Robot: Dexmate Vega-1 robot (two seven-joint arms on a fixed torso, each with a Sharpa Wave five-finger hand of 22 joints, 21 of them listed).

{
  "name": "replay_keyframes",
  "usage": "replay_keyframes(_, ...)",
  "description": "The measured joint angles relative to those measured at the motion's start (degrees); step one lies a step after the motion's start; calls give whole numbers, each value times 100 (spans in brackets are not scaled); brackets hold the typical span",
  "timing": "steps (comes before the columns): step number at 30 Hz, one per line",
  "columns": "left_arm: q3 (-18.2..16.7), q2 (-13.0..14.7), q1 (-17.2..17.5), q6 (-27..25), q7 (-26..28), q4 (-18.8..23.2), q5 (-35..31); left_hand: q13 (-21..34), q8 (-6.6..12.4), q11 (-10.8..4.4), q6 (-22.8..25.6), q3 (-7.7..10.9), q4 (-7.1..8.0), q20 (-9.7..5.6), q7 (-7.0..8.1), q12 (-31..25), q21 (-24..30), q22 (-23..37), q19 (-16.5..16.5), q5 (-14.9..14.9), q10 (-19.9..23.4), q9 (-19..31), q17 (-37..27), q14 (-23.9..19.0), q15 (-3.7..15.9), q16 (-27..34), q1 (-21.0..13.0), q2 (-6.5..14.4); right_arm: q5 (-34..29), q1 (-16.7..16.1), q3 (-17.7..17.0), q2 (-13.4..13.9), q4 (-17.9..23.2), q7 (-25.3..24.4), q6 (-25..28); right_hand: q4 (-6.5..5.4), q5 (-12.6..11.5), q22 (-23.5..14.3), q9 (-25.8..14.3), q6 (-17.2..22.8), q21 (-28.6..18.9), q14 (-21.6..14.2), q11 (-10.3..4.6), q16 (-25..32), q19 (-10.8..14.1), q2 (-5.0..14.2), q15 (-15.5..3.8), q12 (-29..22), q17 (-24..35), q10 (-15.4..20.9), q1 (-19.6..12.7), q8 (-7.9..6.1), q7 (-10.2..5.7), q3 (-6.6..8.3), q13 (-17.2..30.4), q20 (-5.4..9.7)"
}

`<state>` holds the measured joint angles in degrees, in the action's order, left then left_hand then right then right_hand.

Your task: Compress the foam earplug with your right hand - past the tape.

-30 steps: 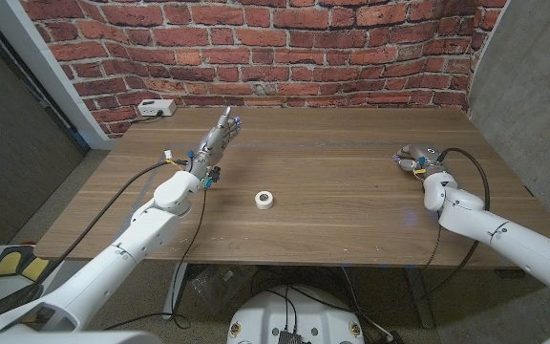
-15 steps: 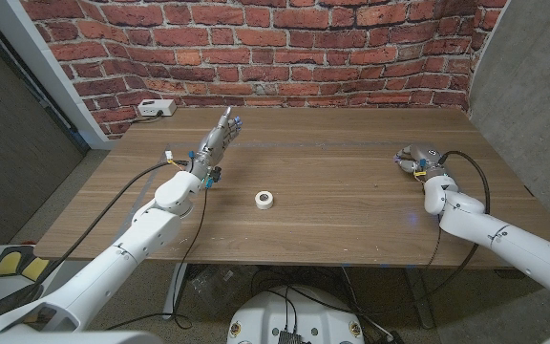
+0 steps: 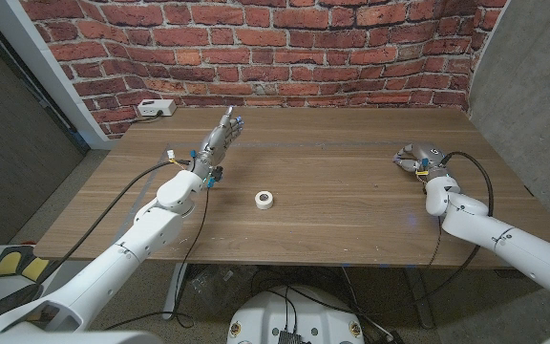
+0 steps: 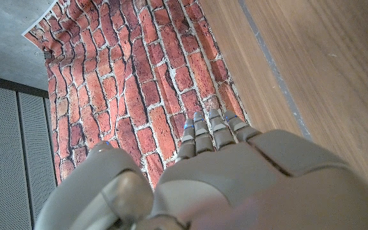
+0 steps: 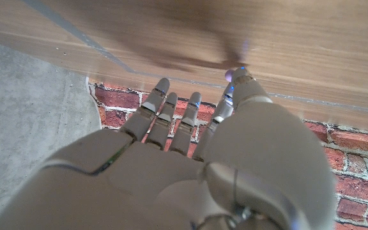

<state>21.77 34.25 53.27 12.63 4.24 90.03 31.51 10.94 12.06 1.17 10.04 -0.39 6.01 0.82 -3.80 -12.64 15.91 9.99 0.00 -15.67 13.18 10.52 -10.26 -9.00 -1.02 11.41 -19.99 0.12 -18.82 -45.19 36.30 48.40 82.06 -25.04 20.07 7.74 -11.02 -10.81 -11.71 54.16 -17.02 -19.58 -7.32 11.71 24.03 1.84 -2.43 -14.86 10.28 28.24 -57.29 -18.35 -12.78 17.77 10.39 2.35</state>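
Barely, purple earplug (image 5: 228,75) tip, thumb-hidden

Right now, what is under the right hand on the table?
Bare wooden table shows around the right hand, whose fingers curl downward. What lies beneath them is covered; the earplug cannot be made out. The tape roll lies apart.

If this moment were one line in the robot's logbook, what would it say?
right hand: far right, earplug unseen | left hand: raised, empty | tape roll: mid-table, untouched

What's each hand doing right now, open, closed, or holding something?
Left hand: open, fingers extended, holding nothing.
Right hand: cannot be told; the fingers curl downward, and any earplug is not visible.
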Motion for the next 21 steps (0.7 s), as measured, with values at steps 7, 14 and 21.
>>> replay_keyframes(7,35,-20,-48,-11,-23,-22,-9,0,0,-4,0,0,0,0,0,0,-3,0,0,0,4,0,0,0,0,0,0,0,92,-127,-119,47,134,-152,-20,-8,0,0,-16,-1,0,0,0,0,0,22,0,0,0,-1,22,0,0,-39,0,0)
replay_keyframes(14,45,-23,-52,-14,-27,-22,-13,0,0,-5,31,-24,-25,0,31,0,-24,0,0,0,4,0,0,0,0,0,0,0,156,-283,-264,96,300,-301,-31,-8,0,0,-17,-1,0,-45,2,0,30,-1,-2,0,0,59,45,0,0,-39,1,30)
replay_keyframes(21,48,-25,-52,-14,-37,-19,-16,14,0,-5,31,-24,-25,21,31,0,-24,0,20,0,4,0,0,0,0,0,1,0,184,-443,-396,147,482,-481,-34,-24,0,1,-16,31,0,-61,-19,0,50,-1,-3,1,11,81,44,1,31,-55,1,10)
